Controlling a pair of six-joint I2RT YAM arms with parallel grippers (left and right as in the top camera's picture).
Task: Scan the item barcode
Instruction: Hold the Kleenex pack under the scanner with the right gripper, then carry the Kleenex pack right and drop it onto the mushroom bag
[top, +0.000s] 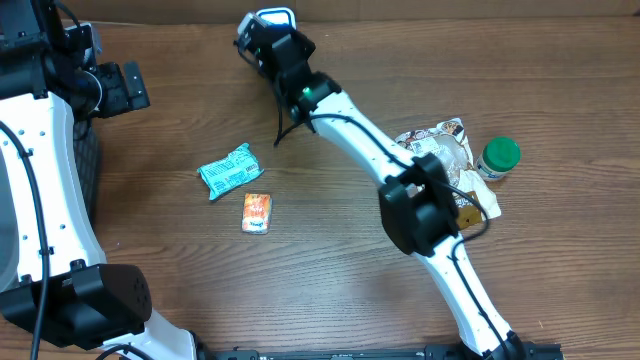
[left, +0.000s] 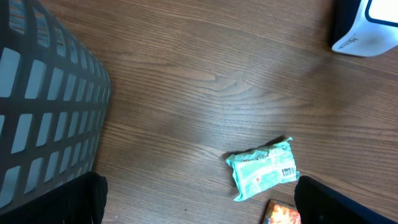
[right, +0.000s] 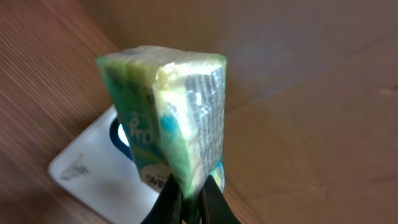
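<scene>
Pinching the green packet (right: 168, 118), the right gripper (right: 186, 196) should turn its barcode squarely toward the far scanner (right: 93, 168); the left gripper (left: 199, 202) stands spread.

Overhead: straight down, whole worktop (top: 330, 290). Left wrist: oblique, shares teal packet (left: 262, 168). Right wrist: close, shares white scanner (right: 93, 174).

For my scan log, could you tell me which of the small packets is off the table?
The pale green packet, pinched by the right fingers above the white scanner; the teal packet and orange packet lie on the table.
</scene>
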